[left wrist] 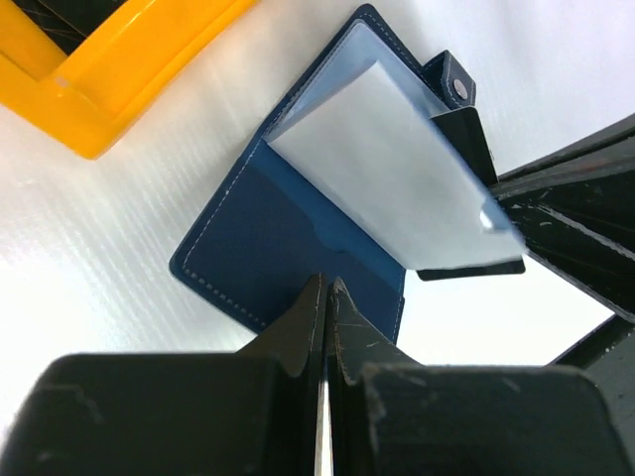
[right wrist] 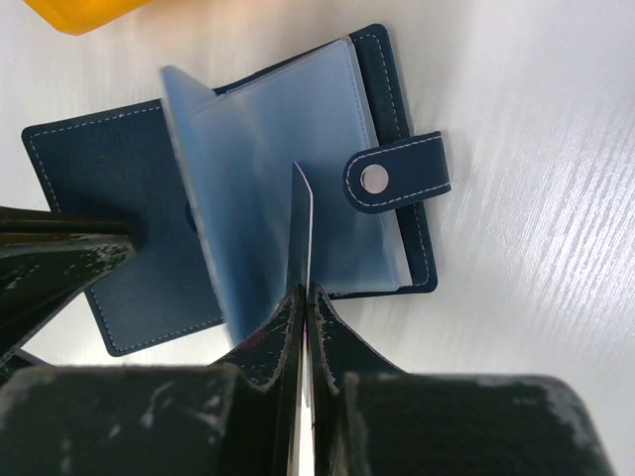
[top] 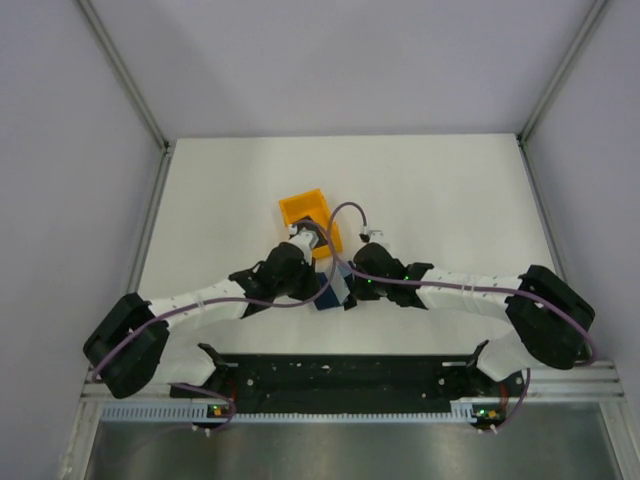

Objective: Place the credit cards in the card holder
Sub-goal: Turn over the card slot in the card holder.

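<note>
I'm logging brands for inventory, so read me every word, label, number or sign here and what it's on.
None readable. The open navy-blue stitched card holder, its clear plastic sleeves, silver snap button, the thin black credit card and the orange plastic bin show plain faces.

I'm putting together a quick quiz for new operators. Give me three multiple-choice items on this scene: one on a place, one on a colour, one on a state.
1. In the top view, where is the orange bin relative to the card holder?
A) farther from the arm bases
B) nearer the arm bases
C) stacked on top of it

2. What colour is the card holder's cover?
A) red
B) navy blue
C) grey

3. How does the card holder lie?
A) snapped shut
B) open flat, clear sleeves fanned up
C) standing on edge

Answers:
1. A, the bin sits beyond it up the table.
2. B, stitched navy shows in both wrist views.
3. B, its strap lies unfastened and the covers are spread.
</note>
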You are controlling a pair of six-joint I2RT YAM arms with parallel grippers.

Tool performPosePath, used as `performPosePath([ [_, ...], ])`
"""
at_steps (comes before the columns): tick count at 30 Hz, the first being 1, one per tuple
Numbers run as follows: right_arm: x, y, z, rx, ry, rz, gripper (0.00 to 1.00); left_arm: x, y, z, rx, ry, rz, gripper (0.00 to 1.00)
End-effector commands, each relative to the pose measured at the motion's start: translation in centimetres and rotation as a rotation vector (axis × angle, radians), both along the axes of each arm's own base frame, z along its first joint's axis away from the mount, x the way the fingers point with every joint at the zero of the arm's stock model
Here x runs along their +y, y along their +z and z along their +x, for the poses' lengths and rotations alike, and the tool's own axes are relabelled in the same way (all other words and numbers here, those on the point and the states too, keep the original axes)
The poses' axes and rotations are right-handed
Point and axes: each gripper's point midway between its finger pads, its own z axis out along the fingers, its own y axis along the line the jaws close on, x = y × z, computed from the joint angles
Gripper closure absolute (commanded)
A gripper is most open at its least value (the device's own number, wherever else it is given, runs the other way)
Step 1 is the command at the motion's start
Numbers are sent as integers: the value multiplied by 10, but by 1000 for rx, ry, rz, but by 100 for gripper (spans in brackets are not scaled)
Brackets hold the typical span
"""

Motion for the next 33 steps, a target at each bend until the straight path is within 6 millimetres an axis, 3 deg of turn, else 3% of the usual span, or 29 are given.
performPosePath([
  [1,-7,-10,-3,13,-11,-61,100,-4,33,9,-75,-6,-18,100],
  [11,-7,-12,-4,10,-11,-49,100,-29,68,31,-173,-31,-106,100],
  [28,-9,-18,-6,18,-15,-49,100,-74,85,57,-181,-71,-210,100],
  [33,-9,-18,-6,18,-15,-49,100,-82,75,63,-159,-77,-196,100],
])
